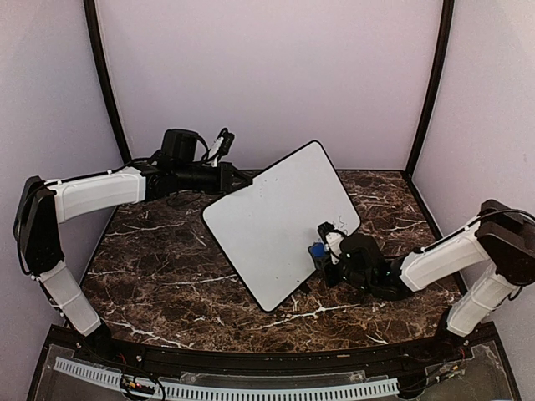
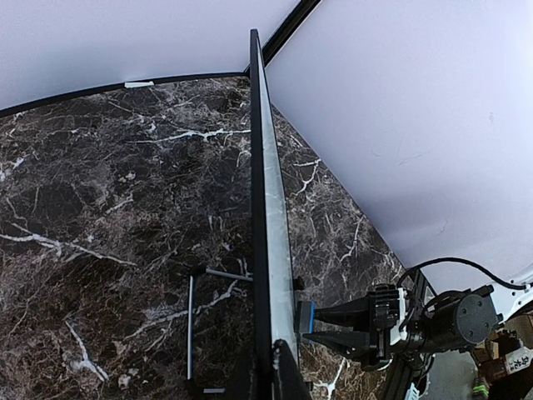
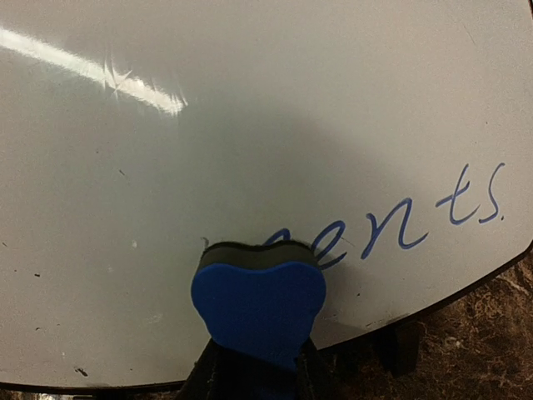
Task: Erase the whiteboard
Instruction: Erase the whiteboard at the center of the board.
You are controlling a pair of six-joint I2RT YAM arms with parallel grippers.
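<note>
The whiteboard (image 1: 280,221) stands tilted on the marble table, white with a thin black frame. My left gripper (image 1: 242,178) is shut on its upper left edge; the left wrist view shows the whiteboard (image 2: 271,242) edge-on between the jaws. My right gripper (image 1: 320,251) is shut on a blue eraser (image 1: 317,250) and presses its dark felt face against the board's lower right part. In the right wrist view the eraser (image 3: 258,304) covers the start of blue handwriting (image 3: 416,217) reading "ents." on the whiteboard (image 3: 250,125).
The dark marble table (image 1: 167,267) is fenced by pale walls on three sides. A thin metal stand (image 2: 193,321) lies on the table behind the board. My right arm (image 2: 416,321) reaches in from the right.
</note>
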